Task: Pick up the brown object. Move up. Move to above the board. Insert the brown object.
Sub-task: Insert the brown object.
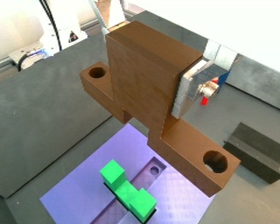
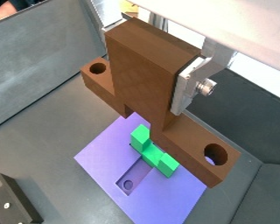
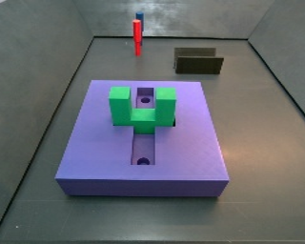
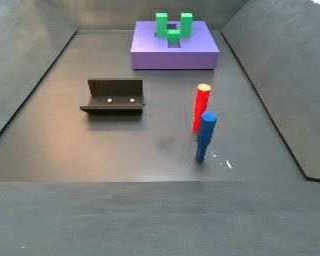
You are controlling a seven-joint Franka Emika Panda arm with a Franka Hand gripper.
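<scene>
My gripper (image 1: 146,77) is shut on the thick middle block of the brown object (image 1: 208,163), a wooden T-shaped piece with a round hole near each end of its bar. One silver finger (image 1: 191,87) presses on the block's side; the other finger is hidden. Both wrist views show this grip (image 2: 143,77). The piece hangs well above the lavender board (image 1: 78,191), which lies beneath it with its slot and a green U-shaped block (image 1: 125,185). Both side views show the board (image 3: 98,143) (image 4: 176,52) and green block (image 3: 140,107), but neither gripper nor brown object.
The dark fixture (image 4: 112,97) stands on the grey floor apart from the board; it also shows in a side view (image 3: 197,62) and in a wrist view (image 1: 259,150). A red post (image 4: 202,105) and a blue post (image 4: 206,138) stand upright together. Grey walls enclose the floor.
</scene>
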